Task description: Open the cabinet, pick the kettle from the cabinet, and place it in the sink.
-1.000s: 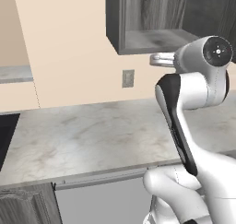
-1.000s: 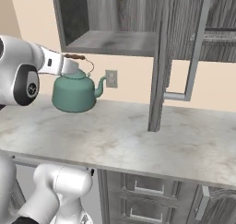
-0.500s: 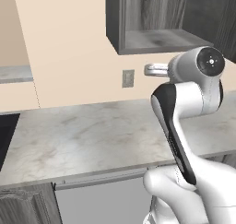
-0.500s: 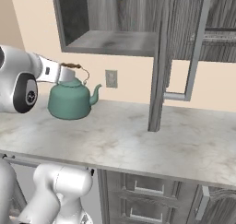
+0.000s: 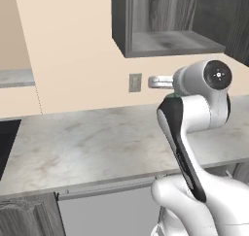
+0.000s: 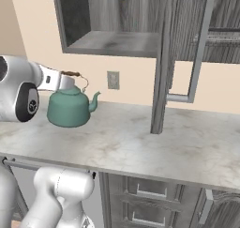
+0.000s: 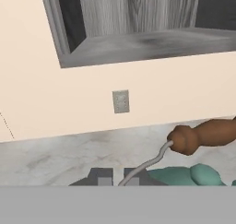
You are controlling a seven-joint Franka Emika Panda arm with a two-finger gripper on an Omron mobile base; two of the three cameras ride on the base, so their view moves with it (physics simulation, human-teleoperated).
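The teal kettle point(image 6: 70, 110) hangs by its arched handle just over the marble counter point(image 6: 140, 142), below and left of the open cabinet point(image 6: 112, 41). My gripper point(image 6: 58, 81) is shut on that thin handle near its brown grip point(image 7: 207, 133). In the hand view the wire runs down between my fingertips, and the kettle's green lid point(image 7: 189, 176) sits at the bottom right. In the left base view the gripper point(image 5: 154, 82) pokes out left of the arm, which hides the kettle. The cabinet door point(image 6: 183, 58) stands swung open. A black patch point(image 5: 6, 143) at the counter's far left may be the sink; I cannot tell.
A wall outlet point(image 6: 113, 80) sits on the beige wall behind the kettle. The open door's edge and bar handle point(image 6: 199, 49) hang over the counter to the right. Grey drawers point(image 6: 150, 194) run under the counter. A pale panel point(image 5: 107, 210) fills the space below the counter's left part.
The arm has carried the kettle down and to the left, away from the cabinet shelf and lower toward the counter. The grip on the handle is unchanged.
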